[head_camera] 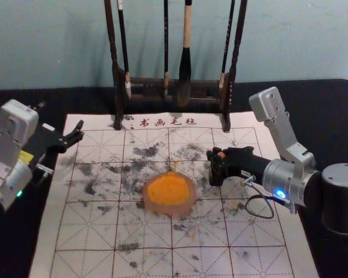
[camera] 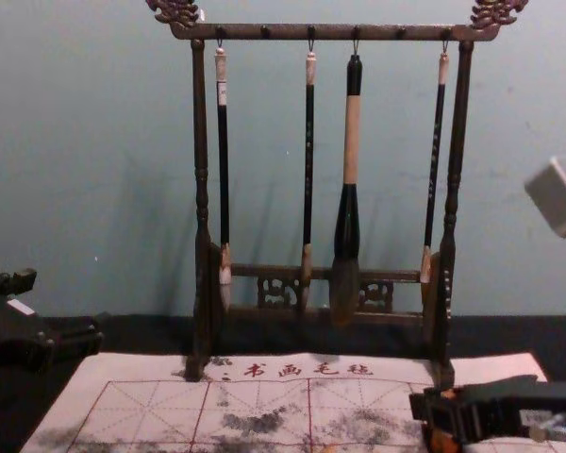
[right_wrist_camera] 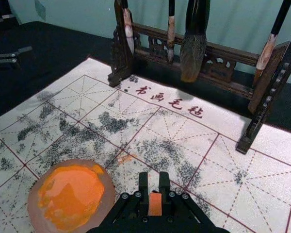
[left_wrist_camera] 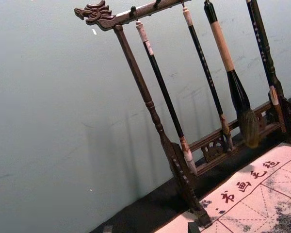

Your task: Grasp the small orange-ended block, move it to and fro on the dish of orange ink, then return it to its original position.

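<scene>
Head view: right gripper (head_camera: pixel 215 166) sits right of the ink dish (head_camera: pixel 187 207), apart from it, reaching in from the right side. Right wrist view: its fingers are closed on the small orange-ended block (right_wrist_camera: pixel 155 204), one on each side, orange face showing between them. Chest view: orange also shows just under that gripper. Can't tell if the block touches the felt mat (head_camera: pixel 93 263).

Dish is around the middle of the mat, round, pale rim, orange ink (head_camera: pixel 169 190) pooled inside. An orange streak (head_camera: pixel 174 165) runs off its far side. Mat is a white practice grid with dark red lines, grey-black ink blotches, red characters along the far edge.

Left gripper (head_camera: pixel 75 136) is parked at the mat's far left corner, nothing in it, fingers spread.

Brush rack (camera: pixel 200 189), dark carved wood, stands at the far edge of the mat. Four brushes hang from it tips down: three slim, plus one thick brush (camera: pixel 351 142) with a pale wood section, right of centre. Black cloth (head_camera: pixel 330 110) under the mat, pale blue-green wall (camera: pixel 85 113) behind.
</scene>
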